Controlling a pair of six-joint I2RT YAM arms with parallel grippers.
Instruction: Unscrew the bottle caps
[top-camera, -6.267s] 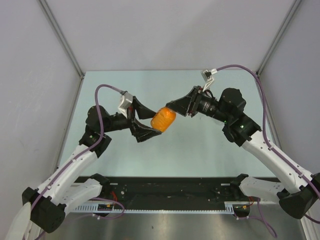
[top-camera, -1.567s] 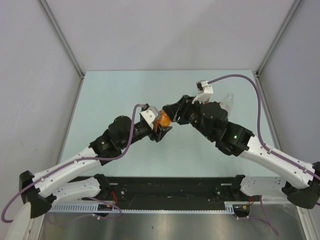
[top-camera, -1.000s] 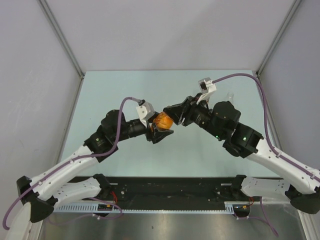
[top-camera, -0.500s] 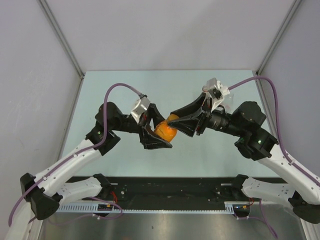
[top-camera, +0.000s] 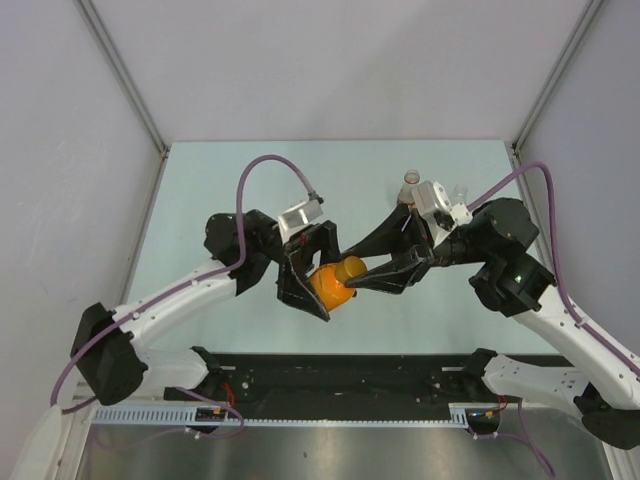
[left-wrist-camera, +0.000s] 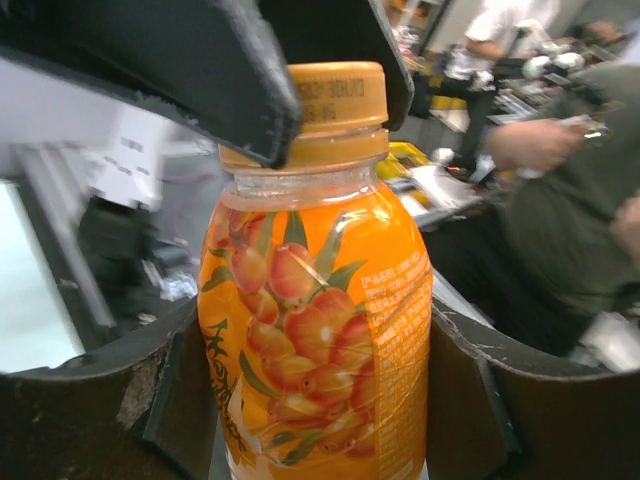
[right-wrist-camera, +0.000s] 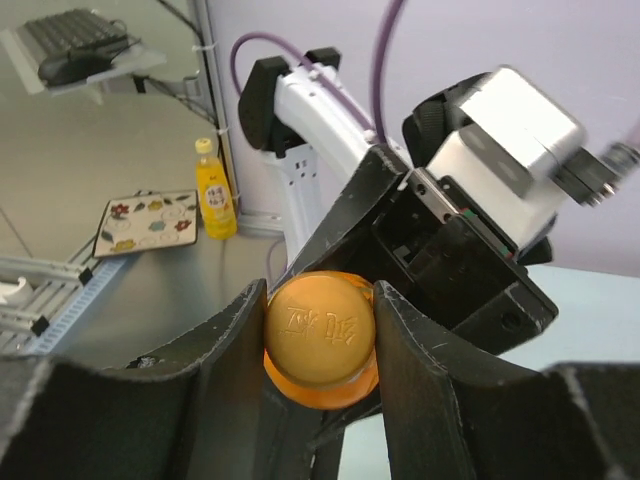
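The orange-filled bottle (top-camera: 332, 285) hangs in the air between the two arms, above the table's front part. My left gripper (top-camera: 318, 275) is shut on its body, with a finger on each side of the fruit label (left-wrist-camera: 315, 320). My right gripper (top-camera: 356, 272) is shut on its orange cap (right-wrist-camera: 320, 335); the cap (left-wrist-camera: 335, 100) sits on the bottle's neck between those black fingers (left-wrist-camera: 200, 70). Two more bottles stand at the back right, partly hidden by my right wrist: one with a reddish top (top-camera: 411, 181) and a clear one (top-camera: 458, 190).
The pale green table (top-camera: 220, 190) is walled in by grey panels on three sides. A black rail (top-camera: 340, 375) with the arm bases runs along the near edge. The right arm's cable (top-camera: 500, 185) loops over the back right.
Both arms have carried the orange bottle toward the near edge and a little to the right, turning as they went. My left gripper has closed on the bottle; the right grip stays as it was.
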